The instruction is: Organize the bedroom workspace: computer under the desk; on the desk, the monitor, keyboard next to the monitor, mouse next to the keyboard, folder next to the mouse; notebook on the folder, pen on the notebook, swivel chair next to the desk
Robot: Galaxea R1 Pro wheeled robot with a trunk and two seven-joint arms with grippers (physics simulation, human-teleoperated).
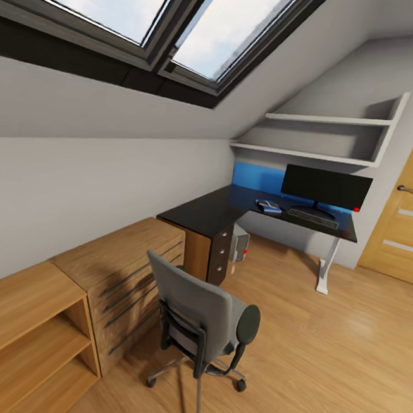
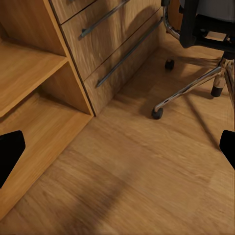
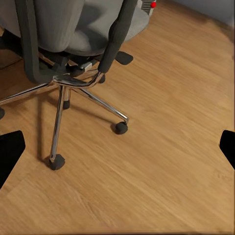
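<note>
The grey swivel chair (image 1: 200, 314) stands on the wooden floor with its back toward me, well short of the desk (image 1: 205, 214). On the black desktop stand the monitor (image 1: 326, 187) and, in front of it, the keyboard (image 1: 313, 218). Left of the keyboard lies a small blue and white flat item (image 1: 269, 207). The grey computer (image 1: 240, 244) sits under the desk beside the black drawer unit (image 1: 220, 254). The seat top is partly hidden by the chair's back. My left gripper (image 2: 117, 149) hangs open over the floor near the chair's base (image 2: 188, 90). My right gripper (image 3: 117, 147) is open above the floor beside the chair (image 3: 73, 29).
A light wooden dresser (image 1: 127, 265) and an open shelf unit (image 1: 24, 333) line the left wall under the sloped ceiling. A wooden door (image 1: 410, 209) is at the right. Wall shelves (image 1: 322, 137) hang above the desk. Bare floor stretches right of the chair.
</note>
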